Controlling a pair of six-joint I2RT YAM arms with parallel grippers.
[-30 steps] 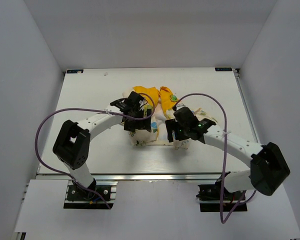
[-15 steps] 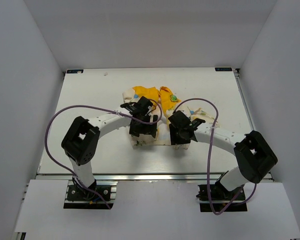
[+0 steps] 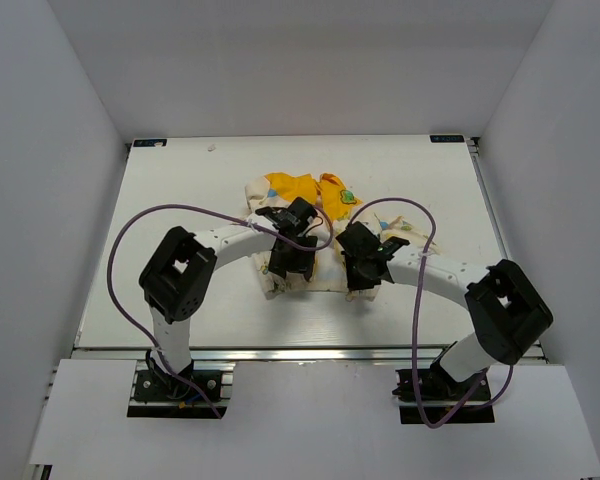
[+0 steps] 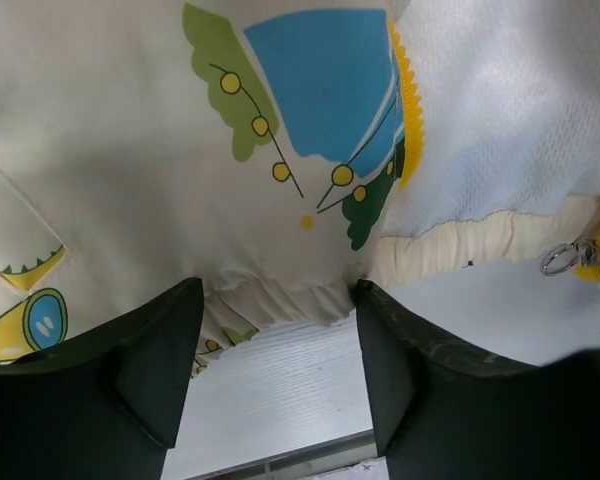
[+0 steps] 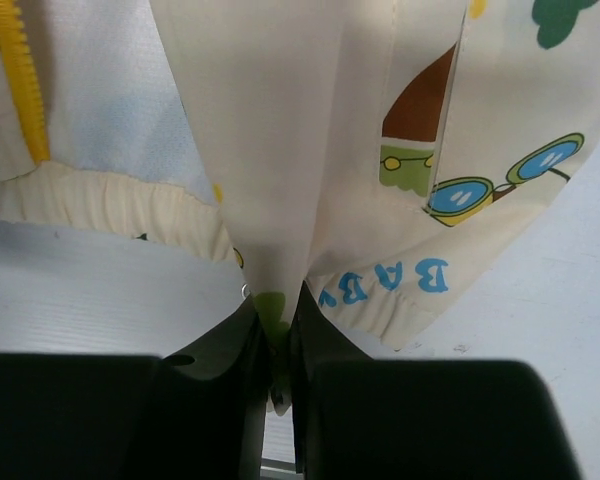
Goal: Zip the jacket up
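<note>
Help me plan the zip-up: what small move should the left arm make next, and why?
Probably close the left gripper on the jacket hem: it is open with the gathered edge between its jaws, while the right gripper is shut on a fold of it.

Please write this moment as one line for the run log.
left gripper: open over jacket | right gripper: shut on jacket | zipper: not closed

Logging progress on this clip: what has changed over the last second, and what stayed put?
The left gripper drew back a little, toward the robot's base, elbow swinging in; its jaws stand open over the hem. The right gripper barely shifted while its elbow folded in; it is shut on a fold of fabric at the hem. The jacket kept its place, hood at the far end.
</note>
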